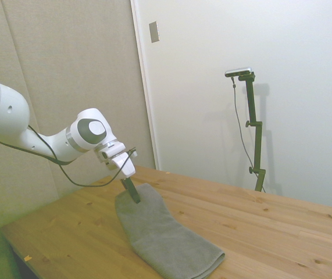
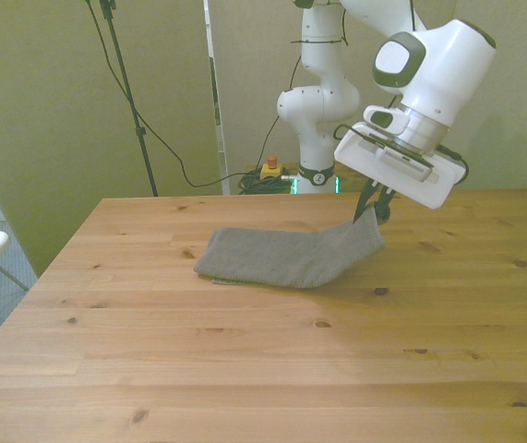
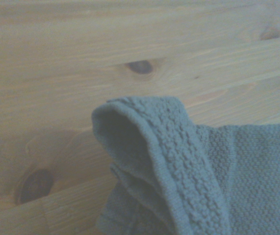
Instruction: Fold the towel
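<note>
So the hand (image 2: 370, 211) is pinched tight on one end of the towel (image 2: 286, 257), holding that end up off the table (image 2: 263, 369) while the rest lies flat, presumably so it can swing across for the fold.

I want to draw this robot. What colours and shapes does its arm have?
The arm is glossy white, built from rounded, chunky segments. A white disc with a dark ring caps the wrist joint. Thin black cables loop beside it. The gripper has a flat white body and slim dark jaws.
</note>
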You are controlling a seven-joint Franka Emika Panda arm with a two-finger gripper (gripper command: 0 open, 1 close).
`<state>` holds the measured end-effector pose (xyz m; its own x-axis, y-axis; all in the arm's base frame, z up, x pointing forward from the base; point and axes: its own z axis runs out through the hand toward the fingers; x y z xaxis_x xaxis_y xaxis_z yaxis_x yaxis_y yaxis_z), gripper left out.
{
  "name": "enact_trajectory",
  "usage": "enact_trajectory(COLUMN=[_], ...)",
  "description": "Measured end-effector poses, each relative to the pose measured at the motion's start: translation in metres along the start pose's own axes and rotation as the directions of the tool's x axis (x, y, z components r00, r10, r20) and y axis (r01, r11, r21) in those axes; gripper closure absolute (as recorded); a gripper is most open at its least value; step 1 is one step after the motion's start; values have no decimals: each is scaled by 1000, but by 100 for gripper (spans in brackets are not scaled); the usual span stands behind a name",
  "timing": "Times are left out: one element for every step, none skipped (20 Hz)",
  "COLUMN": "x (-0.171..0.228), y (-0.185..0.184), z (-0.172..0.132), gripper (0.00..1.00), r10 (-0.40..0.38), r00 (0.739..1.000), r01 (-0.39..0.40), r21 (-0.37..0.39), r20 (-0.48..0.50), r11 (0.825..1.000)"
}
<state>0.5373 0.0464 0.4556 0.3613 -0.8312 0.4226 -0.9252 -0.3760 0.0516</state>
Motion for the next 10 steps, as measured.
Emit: enact_trajectory(x=[6,12,17,21,25,30,36,42,49,56], y=[7,13,18,23,26,30,33,37,41,46], z=[-5,-10,-12,-13,-12,-9,-5,-1,1,3], gripper=[100,100,100,100,100,100,100,100,100,100], r10=[8,15,26,39,54,68,79,90,98,104], r00=[1000,1000,1000,999,998,997,995,994,993,992], r01=[-8,-16,-26,-40,-55,-72,-84,-96,-106,-113], r21=[12,21,31,48,65,84,97,106,112,115], r20=[4,5,6,12,24,40,55,67,71,77], r11=[1000,1000,999,998,996,994,992,990,988,987])
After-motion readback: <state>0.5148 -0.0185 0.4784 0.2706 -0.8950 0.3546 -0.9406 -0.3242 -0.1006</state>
